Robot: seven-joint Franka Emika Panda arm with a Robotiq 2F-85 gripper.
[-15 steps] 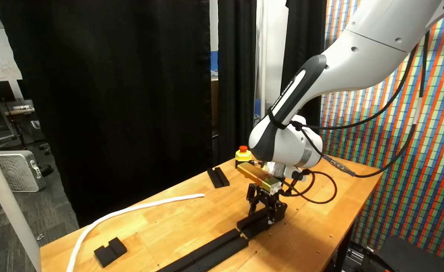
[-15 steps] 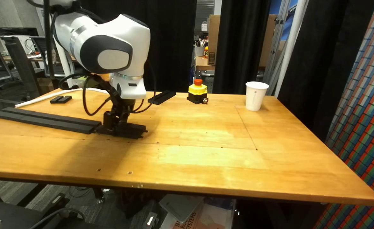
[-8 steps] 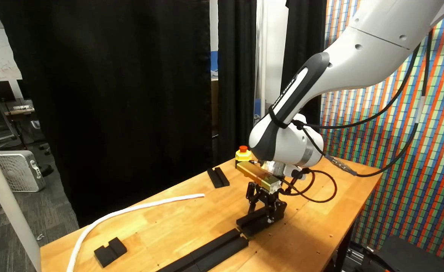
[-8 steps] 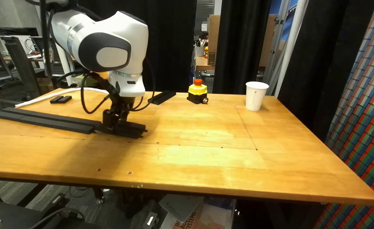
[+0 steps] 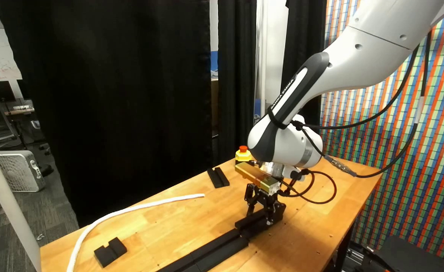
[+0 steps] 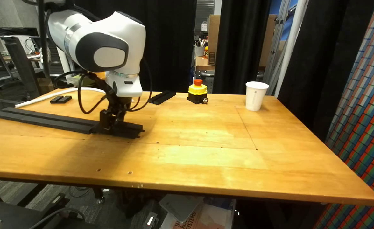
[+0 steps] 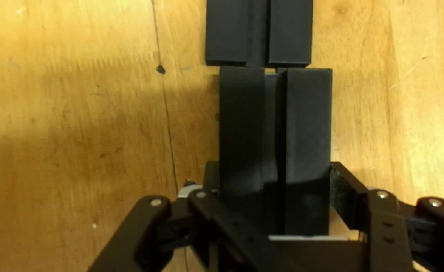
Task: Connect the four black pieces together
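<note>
"How is the end piece point(image 7: 271, 143) set?"

"Matte black and grooved lengthwise, it is held by its long sides, with 2 pegs point(image 6: 143, 130) shown at its free end."

"And the rail point(image 6: 46, 121)?"

"It is formed of matching pieces laid end to end on the table point(image 6: 199, 165); their count cannot be told. In the wrist view, the 2 are seen slightly out of line, a sliver of table between."

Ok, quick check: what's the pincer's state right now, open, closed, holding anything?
Pincer: closed, holding a flat matte-black grooved rectangular bar by its two long sides.
</note>
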